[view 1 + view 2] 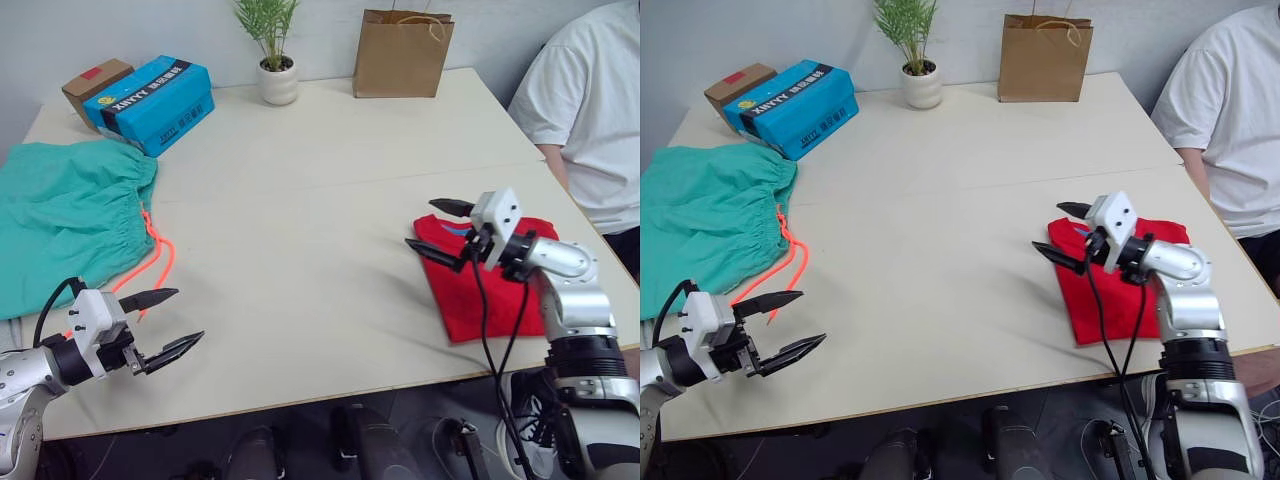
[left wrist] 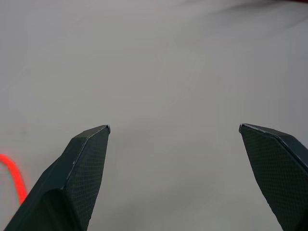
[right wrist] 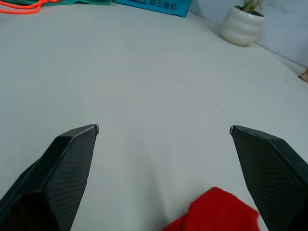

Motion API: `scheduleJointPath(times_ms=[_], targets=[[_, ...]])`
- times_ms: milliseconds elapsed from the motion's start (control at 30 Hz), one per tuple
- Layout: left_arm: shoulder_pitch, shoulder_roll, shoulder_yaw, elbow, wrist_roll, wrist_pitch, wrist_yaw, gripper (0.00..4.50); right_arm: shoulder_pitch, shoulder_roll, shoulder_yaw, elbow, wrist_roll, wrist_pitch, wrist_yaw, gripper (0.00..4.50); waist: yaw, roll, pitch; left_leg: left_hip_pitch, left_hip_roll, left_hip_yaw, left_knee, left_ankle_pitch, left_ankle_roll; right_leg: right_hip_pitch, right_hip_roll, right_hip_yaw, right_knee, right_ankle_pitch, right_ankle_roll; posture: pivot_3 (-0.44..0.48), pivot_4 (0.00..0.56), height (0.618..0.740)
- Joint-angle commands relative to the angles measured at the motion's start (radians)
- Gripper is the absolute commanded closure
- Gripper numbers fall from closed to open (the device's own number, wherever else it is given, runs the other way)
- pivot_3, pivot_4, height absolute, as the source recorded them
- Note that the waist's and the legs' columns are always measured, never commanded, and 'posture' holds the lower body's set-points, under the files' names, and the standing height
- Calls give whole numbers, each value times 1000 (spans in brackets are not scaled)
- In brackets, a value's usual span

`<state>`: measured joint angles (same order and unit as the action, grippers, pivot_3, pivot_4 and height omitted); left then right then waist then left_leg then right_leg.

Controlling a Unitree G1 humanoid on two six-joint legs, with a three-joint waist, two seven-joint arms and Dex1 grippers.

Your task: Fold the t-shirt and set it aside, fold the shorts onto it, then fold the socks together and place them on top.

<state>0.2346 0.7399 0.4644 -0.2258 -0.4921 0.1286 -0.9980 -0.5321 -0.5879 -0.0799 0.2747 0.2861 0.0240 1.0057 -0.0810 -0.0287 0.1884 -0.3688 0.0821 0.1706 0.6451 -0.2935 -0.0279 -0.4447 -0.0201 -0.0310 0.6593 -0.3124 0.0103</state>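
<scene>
Lying folded into a flat red rectangle, t-shirt (image 1: 480,275), both grippers spread apart, empty, crumpled teal shorts (image 1: 60,215)

Lab-like room: plain table (image 1: 330,150), potted plant (image 1: 276,50), boxes (image 1: 150,100), paper bag (image 1: 402,55).

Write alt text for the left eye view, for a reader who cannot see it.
A folded red t-shirt lies at the right side of a pale table, with the right gripper open above its left edge. The left gripper hangs open near the front edge, beside teal shorts with an orange drawstring. At the back stand a blue box, a potted plant and a paper bag.
</scene>
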Motion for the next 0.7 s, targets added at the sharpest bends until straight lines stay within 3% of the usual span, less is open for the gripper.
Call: scheduleJointPath(times_ms=[33,67,133,200,333,633,700], targets=[[6,2,42,-30,-15,-11,13,0,-6,24,-2,-32,16,-6,-18,27,2,0,0,0,0,0,0,0,0,0,0,0,0,0,0,0,150,740],[6,2,49,-32,-18,-9,18,0,-7,34,1,-34,24,-1,-15,27,-8,3,2,-3,-2,-4,-2,0,1,3,-2,-4,0,0,0,0,150,740],[5,2,60,-30,-18,-4,31,0,-5,50,8,-39,22,-7,-19,27,-16,3,3,-3,-16,-36,-14,8,8,23,-21,-39,-7,-2,0,0,150,740],[11,-3,76,-28,-15,2,51,0,7,59,21,-54,17,-10,-14,27,-6,4,3,-2,-22,-61,-17,18,7,31,-29,-64,-14,-2,1,0,150,740],[67,-32,136,-7,-8,21,111,0,65,63,43,-105,14,-32,4,27,28,4,3,-2,-20,-60,-14,15,7,30,-26,-63,-13,-1,-2,0,150,740],[262,-203,337,-35,-13,19,300,0,198,55,47,-231,23,-40,4,27,36,4,4,-2,-19,-57,-15,13,9,30,-26,-60,-15,-1,-3,0,150,740],[293,-231,361,-47,-17,20,317,0,208,59,41,-242,23,-37,-13,27,25,7,6,-5,-28,-82,-18,17,10,48,-38,-87,-20,-4,0,0,150,740]])
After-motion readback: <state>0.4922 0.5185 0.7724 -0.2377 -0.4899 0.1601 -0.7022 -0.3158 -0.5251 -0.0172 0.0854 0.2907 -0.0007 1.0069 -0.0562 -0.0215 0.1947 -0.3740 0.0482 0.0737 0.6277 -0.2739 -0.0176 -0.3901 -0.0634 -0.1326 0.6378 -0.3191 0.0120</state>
